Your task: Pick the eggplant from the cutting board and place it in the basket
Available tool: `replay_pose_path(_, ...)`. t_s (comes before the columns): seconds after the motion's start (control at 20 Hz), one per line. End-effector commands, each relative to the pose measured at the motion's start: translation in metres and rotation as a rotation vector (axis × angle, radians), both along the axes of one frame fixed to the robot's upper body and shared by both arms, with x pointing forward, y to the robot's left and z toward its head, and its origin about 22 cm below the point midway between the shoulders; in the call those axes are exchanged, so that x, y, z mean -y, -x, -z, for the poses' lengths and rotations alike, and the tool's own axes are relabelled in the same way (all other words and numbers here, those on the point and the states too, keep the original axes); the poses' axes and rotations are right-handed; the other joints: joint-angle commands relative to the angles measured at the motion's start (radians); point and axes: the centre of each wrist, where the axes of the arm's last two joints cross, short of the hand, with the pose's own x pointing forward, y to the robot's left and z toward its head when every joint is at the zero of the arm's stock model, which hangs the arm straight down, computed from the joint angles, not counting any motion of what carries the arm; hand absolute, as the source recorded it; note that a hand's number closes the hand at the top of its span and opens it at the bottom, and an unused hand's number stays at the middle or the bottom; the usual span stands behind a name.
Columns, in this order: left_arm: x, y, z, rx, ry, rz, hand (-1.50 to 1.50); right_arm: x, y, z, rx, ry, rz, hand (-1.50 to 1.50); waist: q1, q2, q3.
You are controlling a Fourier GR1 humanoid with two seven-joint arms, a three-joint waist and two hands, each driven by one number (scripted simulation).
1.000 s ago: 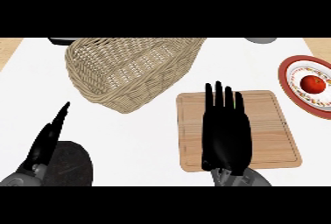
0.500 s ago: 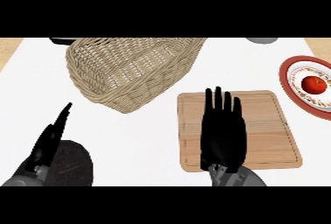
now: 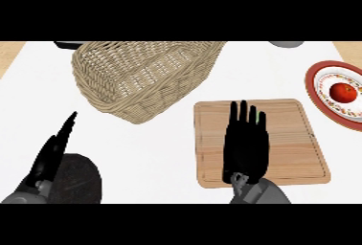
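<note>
— So where's the eggplant?

— Under my right hand (image 3: 247, 143), I think. That hand lies flat over the middle of the cutting board (image 3: 297, 158), fingers straight and close together, clamped on nothing I can see. Only a sliver of green peeks out by the fingertips; the eggplant itself is hidden.

— What could go wrong?

— With my palm covering it, I'd be curling blind. If the fingers close off-centre, it might roll across the smooth wood or squirt out sideways. Then the carry: the basket (image 3: 145, 74) sits up and to the left, upright so its mouth faces up, and its woven rim could catch my knuckles.

— And your other hand?

— My left hand (image 3: 51, 153) rests open at the lower left edge, fingers up.

— The counter?

— White counter (image 3: 163, 153), with room between board and basket. A plate (image 3: 318, 91) holding a red apple (image 3: 344, 91) stands just beside the board's right corner, out of my path.
</note>
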Motion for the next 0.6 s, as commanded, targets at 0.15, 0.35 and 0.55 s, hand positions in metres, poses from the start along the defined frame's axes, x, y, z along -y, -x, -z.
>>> replay_pose_path(0.15,-0.021,0.001,0.000,-0.026,0.009,0.000,0.00,0.014,0.018,0.025,-0.007,0.010,0.088,-1.50,-0.005,0.001,-0.002)
replay_pose_path(0.35,-0.002,0.009,-0.012,-0.016,0.005,0.011,0.00,0.012,-0.001,0.017,-0.018,0.019,0.100,-1.50,0.000,0.000,-0.002)
replay_pose_path(0.55,-0.018,0.015,0.005,-0.023,-0.005,-0.004,0.00,0.029,-0.012,0.034,-0.015,0.053,0.129,-1.50,0.000,0.001,-0.002)
